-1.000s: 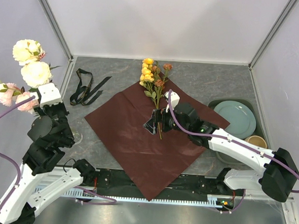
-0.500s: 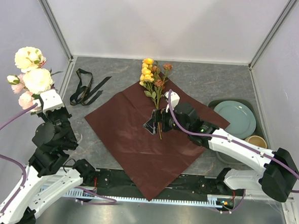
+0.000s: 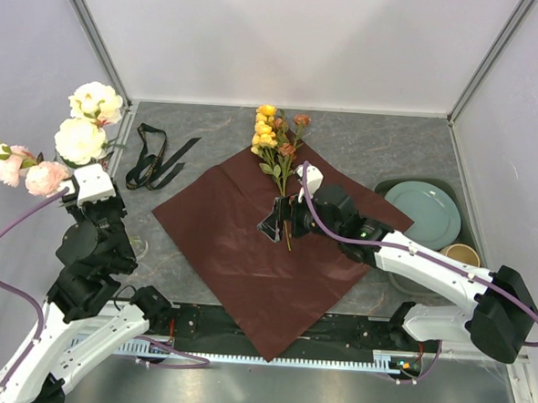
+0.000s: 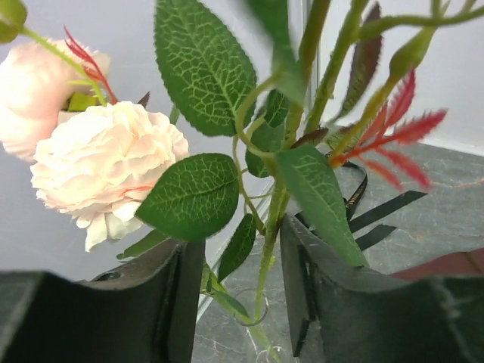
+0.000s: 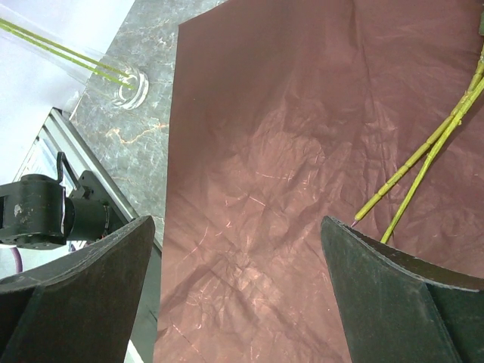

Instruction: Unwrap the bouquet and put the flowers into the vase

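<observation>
The bouquet is undone: its maroon wrapping paper lies flat, with the yellow and rust-orange flowers on its far corner. Their stems cross the paper. At the left edge, cream roses and pink roses stand with their stems running down into the clear vase, whose rim shows below. My left gripper is open around those stems, which stand close to the right finger. My right gripper hovers open over the paper near the stem ends, with nothing between its fingers.
A black ribbon lies on the grey table at the back left. At the right a teal plate and a beige mug sit on a dark tray. The enclosure walls stand close behind the roses.
My left gripper has opened off the rose stems. The blooms have swung: the cream roses to the right and back, the pink ones out to the left. The right arm has not moved.
</observation>
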`<state>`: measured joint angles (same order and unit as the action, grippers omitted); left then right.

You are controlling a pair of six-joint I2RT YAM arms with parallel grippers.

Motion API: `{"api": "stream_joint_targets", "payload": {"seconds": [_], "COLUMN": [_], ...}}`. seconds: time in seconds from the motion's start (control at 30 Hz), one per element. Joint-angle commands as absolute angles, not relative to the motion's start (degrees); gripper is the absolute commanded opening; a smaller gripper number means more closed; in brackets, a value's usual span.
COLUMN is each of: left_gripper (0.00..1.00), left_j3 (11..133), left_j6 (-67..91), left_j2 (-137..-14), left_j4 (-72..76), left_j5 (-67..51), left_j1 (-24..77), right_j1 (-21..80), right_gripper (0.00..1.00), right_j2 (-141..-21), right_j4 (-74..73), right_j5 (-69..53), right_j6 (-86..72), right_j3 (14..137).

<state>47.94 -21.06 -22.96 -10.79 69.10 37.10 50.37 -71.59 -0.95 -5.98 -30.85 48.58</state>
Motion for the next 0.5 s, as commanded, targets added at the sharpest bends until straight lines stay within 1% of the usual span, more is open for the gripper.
{"api": "stream_joint_targets", "payload": {"seconds": [0.0, 0.2, 0.47], "left_gripper": [0.52, 0.57, 0.69], "left_j3": [51.41, 55.89, 64.24], "left_j6": [-19.25, -13.9, -3.09], "left_j2": [-23.12, -23.03, -23.11], "left_j4": [-13.44, -19.68, -33.65], "left_j5": [68.38, 65.84, 55.38], "left_j1": [37.09, 37.18, 37.18], "right_j1": [50.1, 50.1, 50.18], "right_gripper": [0.98, 0.98, 0.98], "right_j2": [-71.98, -72.42, -73.56], "right_j4": [0.44, 0.44, -1.3], "right_j5": [-6.59, -6.42, -4.14], "right_j6": [-31.38, -31.46, -31.73], "right_j3": [50.01, 50.1, 50.71]}}
